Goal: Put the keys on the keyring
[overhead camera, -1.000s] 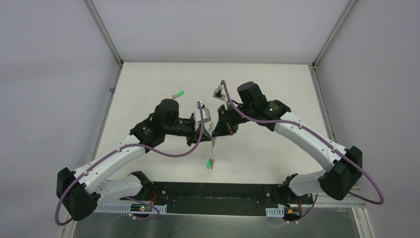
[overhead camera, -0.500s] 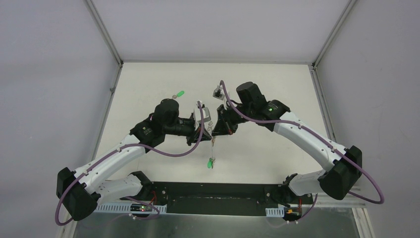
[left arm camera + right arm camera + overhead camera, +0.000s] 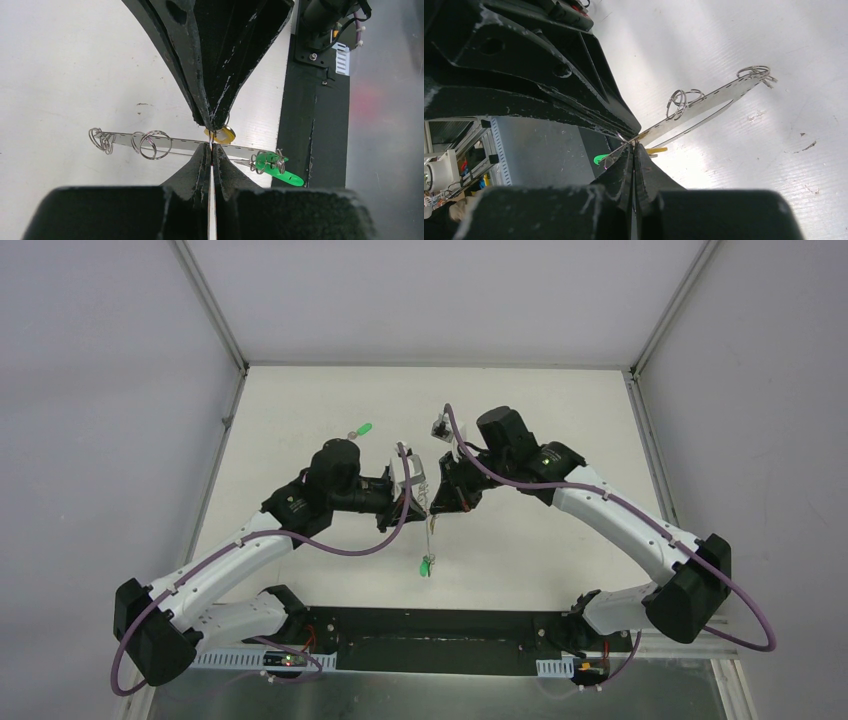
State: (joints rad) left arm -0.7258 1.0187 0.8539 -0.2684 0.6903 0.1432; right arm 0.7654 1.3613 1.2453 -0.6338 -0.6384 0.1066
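Note:
The keyring is a thin perforated metal strip [image 3: 180,142] carrying wire split rings [image 3: 102,141]; it hangs above the table between both arms. My left gripper [image 3: 211,150] is shut on a fine wire ring at the strip's middle. Tip to tip against it, my right gripper [image 3: 633,146] is also shut on that spot. A yellow key [image 3: 223,134] dangles right beside the two tips. A green key [image 3: 277,169] hangs on a ring at the strip's lower end [image 3: 425,566]. Another green key [image 3: 363,428] lies loose on the table behind the left arm.
Nothing lies on the table behind the right arm. The black base plate [image 3: 440,625] runs along the near edge. White walls with metal corner posts [image 3: 208,305] enclose the white table [image 3: 560,410].
Almost nothing: the hanging strip with its green key has drifted very slightly upward. Both grippers stay shut, tip to tip.

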